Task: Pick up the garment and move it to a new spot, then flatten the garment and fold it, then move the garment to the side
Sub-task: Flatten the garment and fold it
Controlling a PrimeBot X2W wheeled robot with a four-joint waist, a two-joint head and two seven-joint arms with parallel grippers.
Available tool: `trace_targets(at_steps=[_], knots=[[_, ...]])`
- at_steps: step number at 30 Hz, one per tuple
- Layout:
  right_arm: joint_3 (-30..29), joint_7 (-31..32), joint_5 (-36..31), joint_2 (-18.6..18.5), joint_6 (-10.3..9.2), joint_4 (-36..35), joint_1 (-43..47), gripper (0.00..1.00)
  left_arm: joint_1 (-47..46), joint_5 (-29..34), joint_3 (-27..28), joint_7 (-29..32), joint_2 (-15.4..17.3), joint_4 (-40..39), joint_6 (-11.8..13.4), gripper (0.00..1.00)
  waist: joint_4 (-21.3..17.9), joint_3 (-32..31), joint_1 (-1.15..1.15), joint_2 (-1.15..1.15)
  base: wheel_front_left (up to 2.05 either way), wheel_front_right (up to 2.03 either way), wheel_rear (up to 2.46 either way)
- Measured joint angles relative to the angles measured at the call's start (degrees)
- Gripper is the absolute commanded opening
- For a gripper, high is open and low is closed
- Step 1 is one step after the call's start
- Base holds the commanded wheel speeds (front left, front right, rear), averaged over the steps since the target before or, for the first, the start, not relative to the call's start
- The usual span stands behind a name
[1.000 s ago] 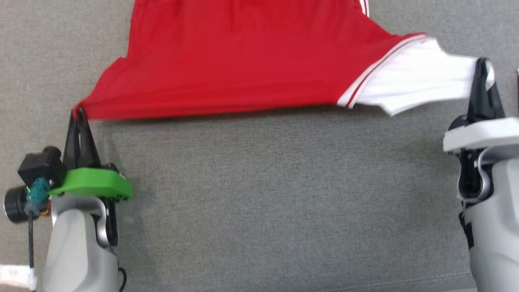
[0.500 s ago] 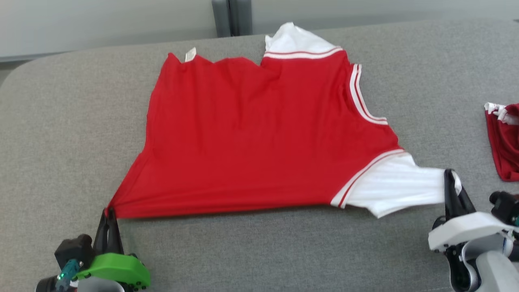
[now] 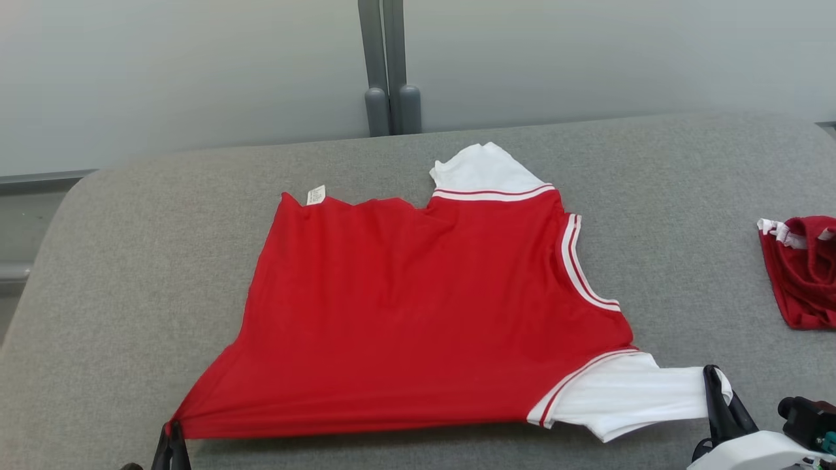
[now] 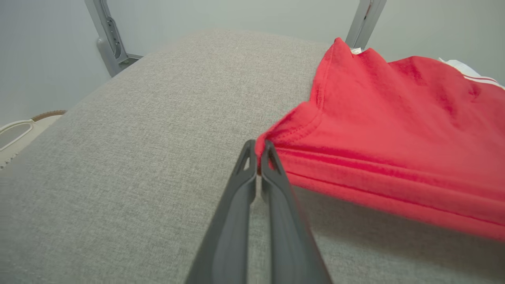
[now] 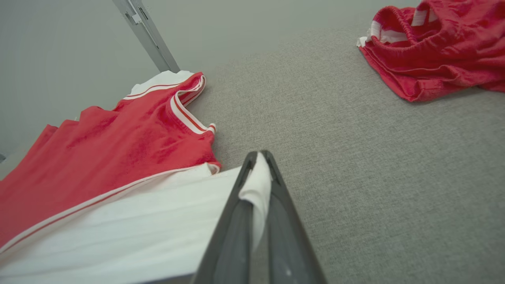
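Garment (image 3: 418, 313) lies spread on the grey surface (image 3: 130, 274), its near edge raised and stretched taut between the two grippers. Left gripper (image 4: 258, 149): fingers clamped together on the red hem corner. Right gripper (image 5: 259, 157): fingers clamped on the end of the white sleeve (image 3: 627, 395), cloth pinched between them. Label (image 3: 316, 194) sits at the far hem corner. Bunched red garment (image 3: 800, 277) lies well apart, at the right.
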Motion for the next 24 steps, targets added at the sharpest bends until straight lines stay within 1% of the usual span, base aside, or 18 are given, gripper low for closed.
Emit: trace_targets(at_steps=[3, 6, 12, 17, 24], knots=[[0.4, 0.0, 0.2, -0.1, 0.01, -1.8, 0.1, 0.0, 0.5, -0.3, 1.0, 0.0, 0.0, -1.9, 0.1, 0.0, 0.0, -0.1, 0.0, 0.0, 0.0, 0.0, 0.0], [0.7, 0.0, 0.2, -0.1, 0.0, -2.3, -1.1, 0.0, -0.4, 0.4, 0.9, 0.0, 0.0, -3.3, 0.0, 0.0, -0.3, 0.5, 0.0, 0.0, 0.0, 0.0, 0.0], [2.5, 0.0, -0.7, 0.0, -0.19, -0.4, -8.5, 0.0, -7.5, 0.8, -1.4, 0.0, 0.3, -3.2, -0.5, 0.0, -0.5, 2.8, 0.0, 0.0, 0.0, 0.0, 0.0], [4.2, -0.1, -2.2, 0.2, -0.24, 5.1, -15.5, 0.0, -12.7, 0.7, -4.0, 0.0, 0.3, 0.9, 0.3, 0.0, -0.7, 5.2, 0.0, 0.0, 0.0, 0.0, 0.0], [4.9, -0.1, -3.6, 0.6, -0.25, 12.6, -24.0, 0.0, -18.5, 0.6, -5.8, 0.0, 0.4, 5.2, 0.7, 0.0, -0.7, 8.9, 0.0, 0.0, 0.0, 0.0, 0.0]])
